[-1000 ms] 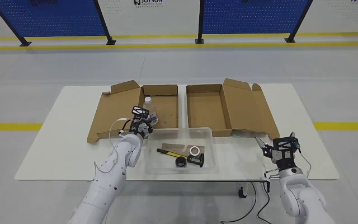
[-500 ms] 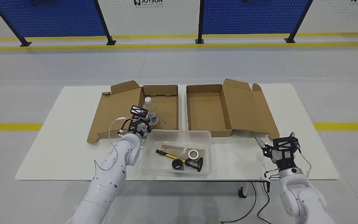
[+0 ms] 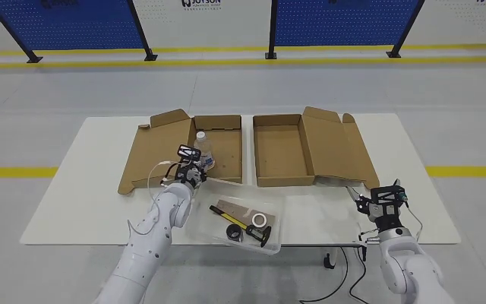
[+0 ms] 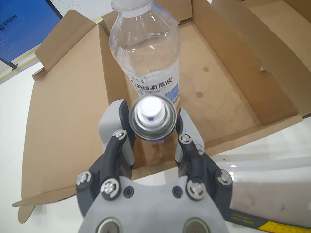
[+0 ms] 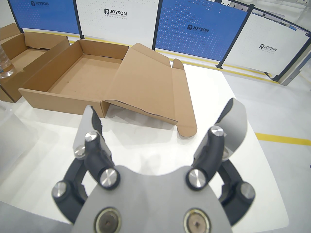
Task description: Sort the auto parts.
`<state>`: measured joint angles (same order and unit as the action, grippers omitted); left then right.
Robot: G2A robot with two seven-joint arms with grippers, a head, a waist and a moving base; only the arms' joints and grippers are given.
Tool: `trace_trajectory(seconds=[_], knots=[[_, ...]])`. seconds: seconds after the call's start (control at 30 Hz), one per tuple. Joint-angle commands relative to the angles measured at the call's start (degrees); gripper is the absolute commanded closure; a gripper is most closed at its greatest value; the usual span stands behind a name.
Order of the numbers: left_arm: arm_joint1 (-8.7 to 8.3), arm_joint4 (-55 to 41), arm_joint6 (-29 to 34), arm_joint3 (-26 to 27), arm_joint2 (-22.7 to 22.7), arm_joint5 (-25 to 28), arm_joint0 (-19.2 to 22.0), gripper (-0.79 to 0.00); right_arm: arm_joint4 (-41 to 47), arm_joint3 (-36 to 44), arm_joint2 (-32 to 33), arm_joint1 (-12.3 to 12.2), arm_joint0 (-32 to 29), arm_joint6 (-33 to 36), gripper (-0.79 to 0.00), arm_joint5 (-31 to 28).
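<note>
Near edge of table (image 3: 83, 190), about centre: clear tray (image 3: 278, 225) sits skewed to the edge, and its near corner looks to overhang. It holds the unsorted stock: a black-and-yellow tool (image 3: 227, 213), a white ring (image 3: 260, 220), a black part (image 3: 263, 238) and a brown flat piece (image 3: 232, 204).

Near right corner: right gripper (image 5: 160, 109) has its jaws spread wide with nothing between them, parked above bare tabletop. It's well apart from the tray and from the left box, though close to the right box's lid, so my read is it's idle and staying out of the left arm's way.

Left gripper (image 4: 152, 122) is opening around the spray can (image 4: 149, 112), which is upright with the nozzle up. The pads are parting on either side of the body just under the rim, letting the can go. It's inside the left box (image 4: 218, 78), at the near wall towards the left corner. Can't tell if the base touches the box floor.

Just beyond the can, nearly touching: a clear bottle (image 4: 145, 56), upright on the same box floor. Looks like the containers get grouped here, so I'd say the current step is placing the can.

Risk: the gap to the bottle is tight, so opening the jaws or drifting forward could knock it over.

Further right, beside the left box: right box (image 3: 282, 152), its lid folded out towards the right edge. Probably meant for the hard parts in the tray.
</note>
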<state>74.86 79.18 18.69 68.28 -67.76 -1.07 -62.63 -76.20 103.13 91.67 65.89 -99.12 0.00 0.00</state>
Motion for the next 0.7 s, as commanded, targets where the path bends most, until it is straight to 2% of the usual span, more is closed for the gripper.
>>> trace_trajectory(seconds=[0.0, 0.47, 0.67], knots=[[0.03, -0.1, 0.1, 0.2, -0.1, -0.1, 0.0, -0.785, 0.0, 0.0, 0.0, 0.0, 0.0, 0.0, -0.785, 0.0], [0.20, -1.3, -1.6, 2.5, -1.5, -0.9, -0.5, -0.785, 0.0, 0.0, 0.0, 0.0, 0.0, 0.0, -0.785, 0.0], [-0.04, -1.4, -2.2, 6.3, -2.7, 0.1, -1.9, -0.785, 0.0, 0.0, 0.0, 0.0, 0.0, 0.0, -0.785, 0.0]])
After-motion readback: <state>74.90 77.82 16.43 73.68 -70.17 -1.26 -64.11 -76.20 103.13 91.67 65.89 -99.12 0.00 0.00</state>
